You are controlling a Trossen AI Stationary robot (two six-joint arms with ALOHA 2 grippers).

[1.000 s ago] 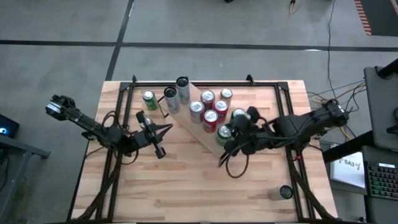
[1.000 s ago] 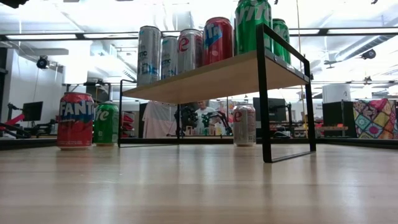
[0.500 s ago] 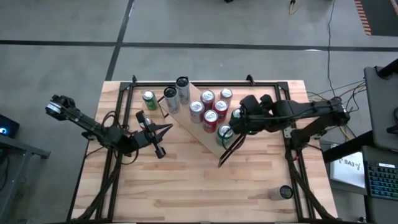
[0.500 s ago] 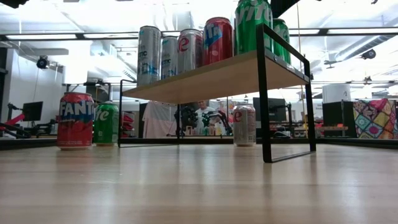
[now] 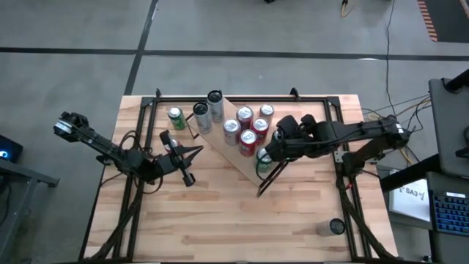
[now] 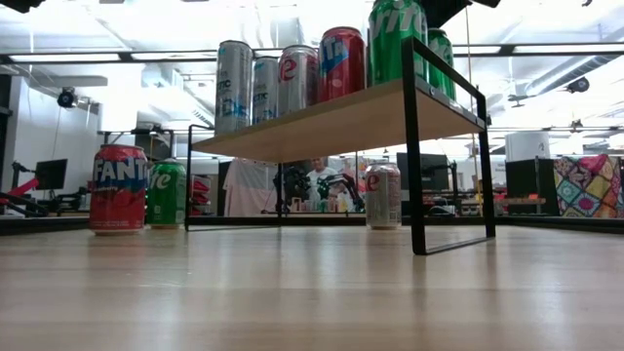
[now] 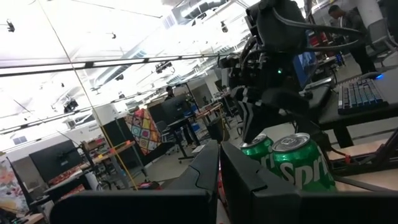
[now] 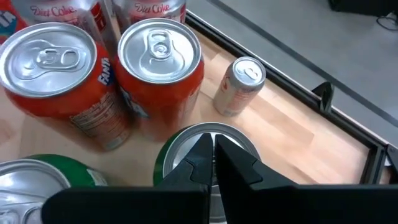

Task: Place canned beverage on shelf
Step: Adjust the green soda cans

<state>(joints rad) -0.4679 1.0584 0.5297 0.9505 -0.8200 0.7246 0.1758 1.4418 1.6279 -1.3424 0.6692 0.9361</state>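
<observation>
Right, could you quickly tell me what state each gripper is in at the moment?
Left gripper: shut, holding nothing, hovering over the table's left half.
Right gripper: shut, empty, above a green can on the shelf.

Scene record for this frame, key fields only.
shelf: on the table, cans standing along its top
right tool: shut, directly above the green can at the shelf's right end
green can: upright on the shelf, beside two red cans
left tool: waiting left of the shelf
off shelf: silver can near the table's right front corner
</observation>
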